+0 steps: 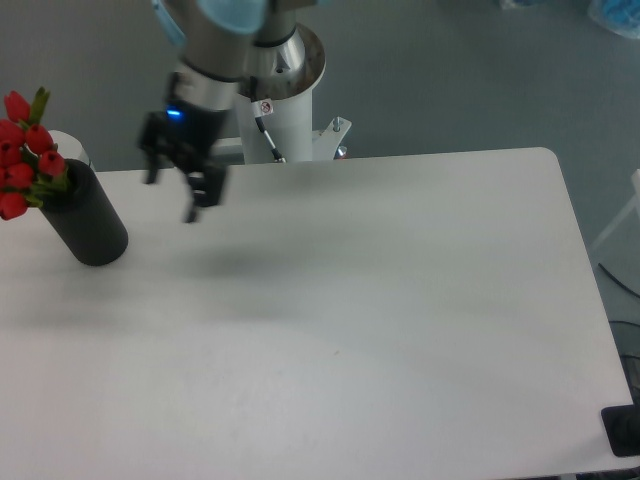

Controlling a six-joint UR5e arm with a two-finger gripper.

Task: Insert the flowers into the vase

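The black cylindrical vase stands tilted at the table's far left. The flowers, red tulip buds with green leaves, stick out of its mouth toward the frame's left edge. My gripper hangs above the table to the right of the vase, clear of it. Its two dark fingers point down and stand apart with nothing between them, so it is open.
The arm's white base column rises behind the table's back edge. The white table ends at a rounded far right corner. A small black object sits at the lower right corner.
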